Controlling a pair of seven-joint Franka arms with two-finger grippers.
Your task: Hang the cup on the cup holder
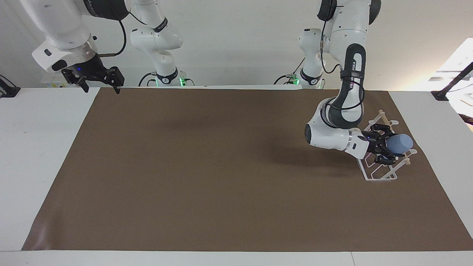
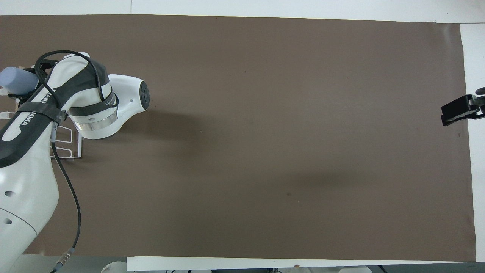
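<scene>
My left gripper (image 1: pixel 386 148) is shut on the light-blue cup (image 1: pixel 401 143), holding it on its side with the closed bottom pointing toward the left arm's end of the table. The cup hangs just over the slanted prongs of the white wire cup holder (image 1: pixel 380 174), which stands on the brown mat. I cannot tell whether the cup touches a prong. In the overhead view the cup (image 2: pixel 16 80) shows beside the left arm, which hides most of the holder (image 2: pixel 71 146). My right gripper (image 1: pixel 99 82) is open and empty, waiting above the middle of the mat's edge at the right arm's end.
A brown mat (image 1: pixel 221 177) covers most of the white table. Only the right gripper's tip (image 2: pixel 460 110) shows in the overhead view, at the mat's edge. A black clamp (image 1: pixel 441 95) sits at the table's edge near the left arm's end.
</scene>
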